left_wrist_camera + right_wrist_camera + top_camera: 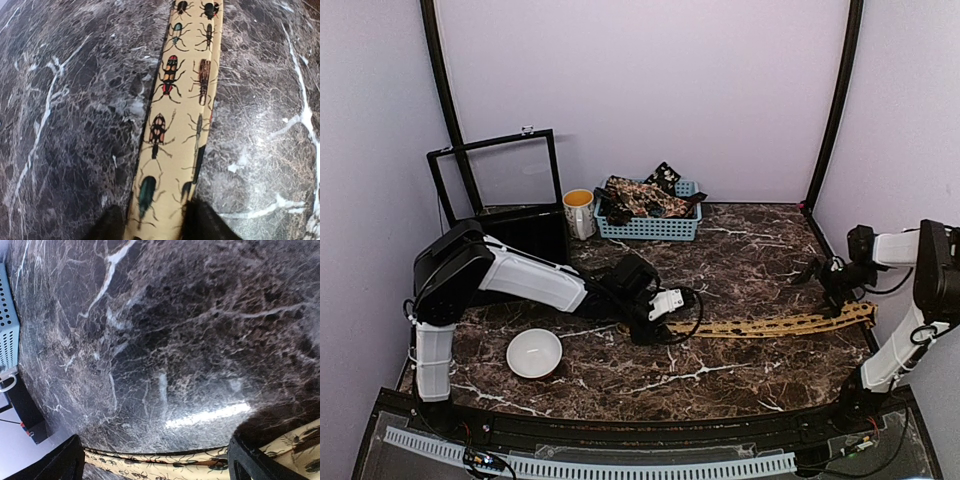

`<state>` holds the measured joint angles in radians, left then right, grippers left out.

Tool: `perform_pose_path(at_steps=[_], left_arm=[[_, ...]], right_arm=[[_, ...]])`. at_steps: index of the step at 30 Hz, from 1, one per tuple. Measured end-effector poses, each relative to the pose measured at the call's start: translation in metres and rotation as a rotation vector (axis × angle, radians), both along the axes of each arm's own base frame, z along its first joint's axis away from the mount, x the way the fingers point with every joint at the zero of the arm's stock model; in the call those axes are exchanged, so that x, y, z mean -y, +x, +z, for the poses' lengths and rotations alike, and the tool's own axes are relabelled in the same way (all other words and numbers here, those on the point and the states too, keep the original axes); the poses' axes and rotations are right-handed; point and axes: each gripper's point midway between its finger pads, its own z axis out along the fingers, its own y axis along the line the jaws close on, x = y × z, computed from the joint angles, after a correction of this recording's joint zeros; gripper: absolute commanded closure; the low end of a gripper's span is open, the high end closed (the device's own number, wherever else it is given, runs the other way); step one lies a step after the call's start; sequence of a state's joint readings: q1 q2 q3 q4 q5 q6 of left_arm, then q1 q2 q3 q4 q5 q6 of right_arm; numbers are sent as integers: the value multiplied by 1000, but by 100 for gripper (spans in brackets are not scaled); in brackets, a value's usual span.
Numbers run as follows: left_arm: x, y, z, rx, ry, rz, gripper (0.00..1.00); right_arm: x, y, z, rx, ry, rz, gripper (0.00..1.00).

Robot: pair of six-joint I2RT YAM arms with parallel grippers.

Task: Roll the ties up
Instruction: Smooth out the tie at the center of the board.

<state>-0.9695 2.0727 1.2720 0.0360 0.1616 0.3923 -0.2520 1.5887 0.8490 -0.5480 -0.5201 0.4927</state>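
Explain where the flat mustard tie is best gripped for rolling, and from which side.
Grip the narrow end of the tie, by the left gripper, coming straight down, a finger at each long edge: it lies flat on the table, slim enough there to straddle.

A robot test booth in a lab, not a home; plain lilac walls (650,90) close in a dark marbled counter (740,375); black frame poles (833,110) rise behind; a left arm (525,278) and right arm (905,330) stand bolted at its near edge, cables (695,320) trailing.
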Motion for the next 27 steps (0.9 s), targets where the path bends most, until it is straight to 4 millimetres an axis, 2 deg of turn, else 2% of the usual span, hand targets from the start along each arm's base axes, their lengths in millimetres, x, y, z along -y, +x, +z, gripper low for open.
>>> perform_pose_path(at_steps=[1, 2, 3, 5, 7, 9, 12, 15, 17, 19, 21, 23, 24, 27], left_arm=[[-2, -1, 1, -12, -2, 10, 27], [-4, -2, 2, -22, 0, 19, 13], [-6, -3, 4, -36, -4, 33, 3], [-11, -5, 11, -57, -15, 65, 1], [-15, -6, 27, -69, -44, 101, 1], [-17, -6, 54, -75, -99, 146, 1], [-17, 0, 115, -98, -265, 239, 1], [-21, 6, 179, -167, -499, 352, 1], [-26, 10, 202, -243, -626, 409, 1], [-26, 16, 210, -344, -703, 442, 1], [-22, 23, 204, -479, -740, 455, 1], [-16, 29, 187, -583, -743, 468, 1], [-15, 33, 172, -636, -732, 485, 1], [-12, 30, 135, -762, -694, 524, 1]], right_arm=[[1, 1, 1, 4, -7, -2, 2], [2, 2, 3, 11, -12, -4, 2], [3, 2, 7, 22, -17, -6, 2], [3, 5, 17, 57, -21, -4, 3], [2, 9, 33, 110, -22, 1, 3], [0, 14, 51, 169, -19, 11, 3], [-12, 20, 75, 250, 5, 48, 3], [-38, 23, 92, 312, 51, 109, 3], [-59, 25, 102, 347, 89, 156, 3], [-81, 24, 109, 371, 129, 200, 3], [-105, 21, 113, 385, 166, 250, 3], [-126, 15, 114, 381, 201, 292, 3], [-135, 12, 114, 378, 214, 311, 3], [-159, 0, 109, 360, 255, 354, 3]])
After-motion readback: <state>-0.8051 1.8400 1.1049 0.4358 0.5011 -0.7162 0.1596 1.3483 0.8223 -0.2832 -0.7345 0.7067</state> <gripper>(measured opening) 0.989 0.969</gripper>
